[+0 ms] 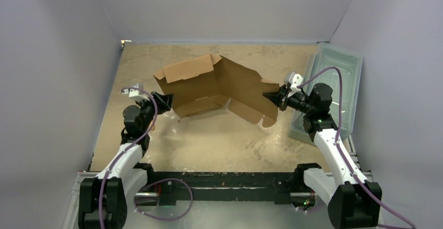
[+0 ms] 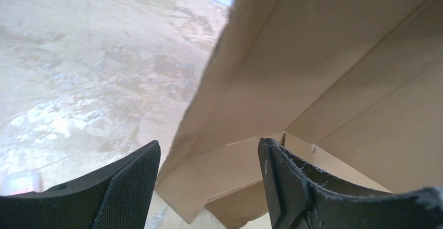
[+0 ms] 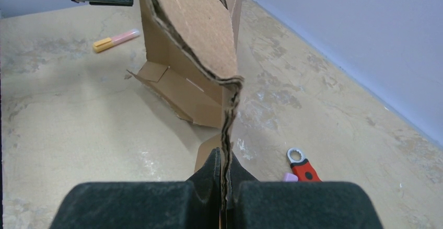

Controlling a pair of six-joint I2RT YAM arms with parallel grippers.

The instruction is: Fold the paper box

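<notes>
1. The paper box point(image 1: 209, 85) sits over the middle of the surface point(image 1: 219, 145), between the two arms and somewhat toward the far side. It is only partly folded, and its brown panels and flaps stand at angles to one another.
2. The right hand point(image 3: 225, 162) is closed on the box's right-hand edge. In the right wrist view the two black pads pinch a thin, wavy cardboard edge that rises straight up between them.
3. From that grip the cardboard climbs and spreads leftward. A lower side flap with a creased corner lies low near the surface beyond it.
4. The left hand point(image 2: 209, 150) is open at the box's left end. Its two dark fingers point(image 2: 130, 187) stand apart, with a slanted cardboard panel in the gap between them.
5. The left wrist view shows that panel's free edge running down just beside the left finger. Whether either finger touches the cardboard cannot be told.
6. Seen from above, a shadow lies under the box's near flap. The box's right part hangs between the hands rather than lying flat.
7. A translucent plastic bin point(image 1: 339, 67) stands along the right wall, partly behind the right arm.
8. A red-handled wrench point(image 3: 302, 166) lies on the surface just right of the gripped edge, with a small purple object point(image 3: 290, 177) touching it or just beside it.
9. A pink and yellow marker point(image 3: 116, 39) lies on the surface beyond the box, toward the left arm's side.
</notes>
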